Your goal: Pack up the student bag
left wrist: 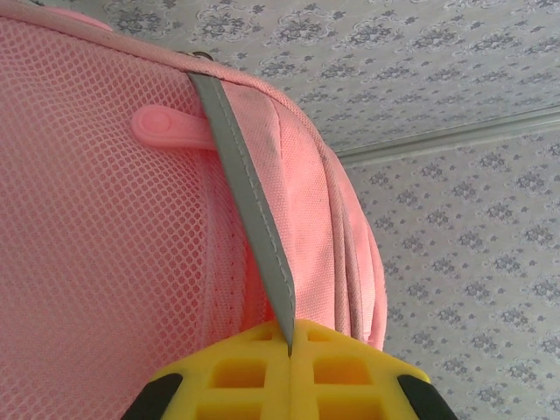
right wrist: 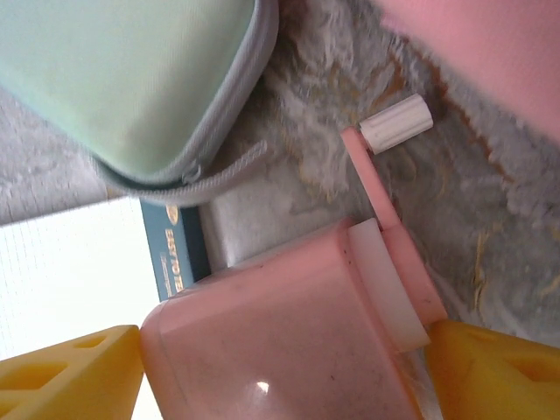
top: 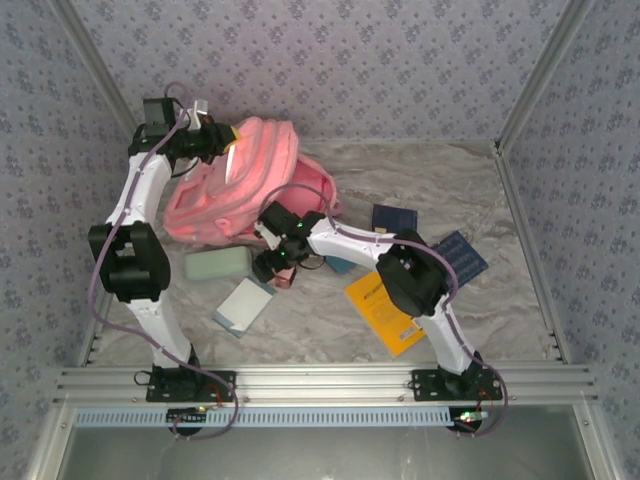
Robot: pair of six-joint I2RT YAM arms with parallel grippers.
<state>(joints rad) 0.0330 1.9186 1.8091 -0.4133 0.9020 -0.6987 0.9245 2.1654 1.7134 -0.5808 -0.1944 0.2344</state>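
At the far-left of the desk (top: 480, 330), the student bag (top: 250, 190) lies as a soft pink heap, with one end raised off the surface. The left fingers (left wrist: 236, 376) are clenched on a grey reflective strip (left wrist: 254, 219) of the bag and hold that end up against the far wall. From that raised end the bag's long axis appears to run down and toward the near-left, though the slumped fabric makes this a judgement. Which way its mouth faces cannot be told from these views. The right fingers (right wrist: 70, 372) hang low over the desk just beside the bag's near edge, so the bag lies beyond them and slightly to the left. They are spread wide on either side of a pink pencil sharpener with a white collar and hand crank. Both yellow tips stand at the sharpener's ends, and whether they press on it cannot be told. The sharpener lies with its crank end at one finger and its opposite end at the other. A mint-green zip case (right wrist: 131, 79) lies just beside it on the near-left. The left arm is the one in contact with the bag. The right arm is the nearer to the loose items. The coming move is judged to depend on carrying the pencil sharpener the short way up and over into the held-up bag.
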